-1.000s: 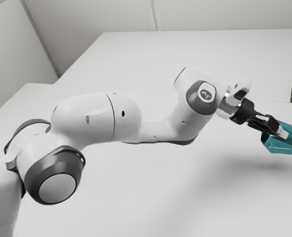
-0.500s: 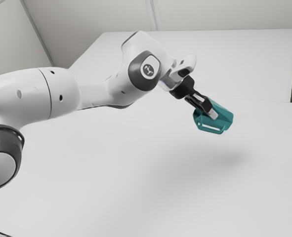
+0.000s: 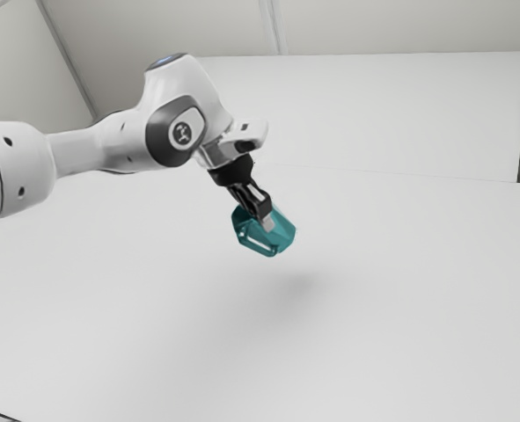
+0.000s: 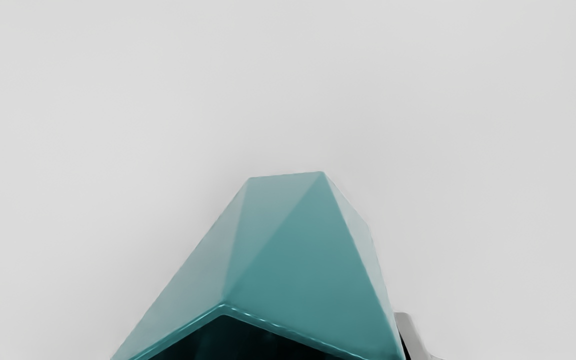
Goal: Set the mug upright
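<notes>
A white robotic arm (image 3: 84,151) enters from the exterior view's left, nearly level, to a bulky wrist joint (image 3: 177,127) with a dark grey ring. From there it bends downward, toward the exterior view's right, ending in a black gripper (image 3: 266,222), tilted, its two fingers closed in a grip. The wrist view shows one pale fingertip (image 4: 409,327).

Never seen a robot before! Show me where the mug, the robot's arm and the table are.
Mug (image 4: 303,265): wrist view, on its outer side wall.
Arm (image 3: 31,167): exterior view, on its white casing.
Table (image 3: 400,352): exterior view, on its bare top.
</notes>
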Motion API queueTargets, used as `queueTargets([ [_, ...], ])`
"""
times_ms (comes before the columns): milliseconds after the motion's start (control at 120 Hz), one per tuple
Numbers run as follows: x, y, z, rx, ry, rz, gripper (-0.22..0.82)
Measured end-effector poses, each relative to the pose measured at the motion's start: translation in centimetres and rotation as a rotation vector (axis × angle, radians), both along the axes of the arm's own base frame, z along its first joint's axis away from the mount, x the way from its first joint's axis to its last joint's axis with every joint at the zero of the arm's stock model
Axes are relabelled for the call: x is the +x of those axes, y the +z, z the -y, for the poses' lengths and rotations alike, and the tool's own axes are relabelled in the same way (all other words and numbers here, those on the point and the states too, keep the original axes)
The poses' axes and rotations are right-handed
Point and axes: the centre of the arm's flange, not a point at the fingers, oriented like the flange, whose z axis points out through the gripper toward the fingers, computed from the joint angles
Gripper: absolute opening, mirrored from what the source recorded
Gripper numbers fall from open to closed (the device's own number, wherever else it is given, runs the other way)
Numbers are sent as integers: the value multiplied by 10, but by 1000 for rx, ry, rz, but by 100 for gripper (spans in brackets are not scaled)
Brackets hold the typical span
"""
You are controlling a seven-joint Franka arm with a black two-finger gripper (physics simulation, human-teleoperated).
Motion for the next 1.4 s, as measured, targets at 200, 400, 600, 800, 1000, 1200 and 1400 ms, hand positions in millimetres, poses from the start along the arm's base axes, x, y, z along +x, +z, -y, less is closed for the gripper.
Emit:
queueTargets([
  [200, -20, -12, -40, 98, 64, -39, -18],
  [400, -49, -33, -35, 184, 69, -83, -18],
  [600, -69, -38, -39, 270, 98, -83, -18],
  [800, -83, -49, -49, 364, 138, -83, -18],
  [1000, -89, -56, -70, 412, 220, -91, -18],
  [1200, -95, -67, -78, 449, 269, -104, -18],
  [1400, -96, -78, -88, 473, 322, -108, -18],
])
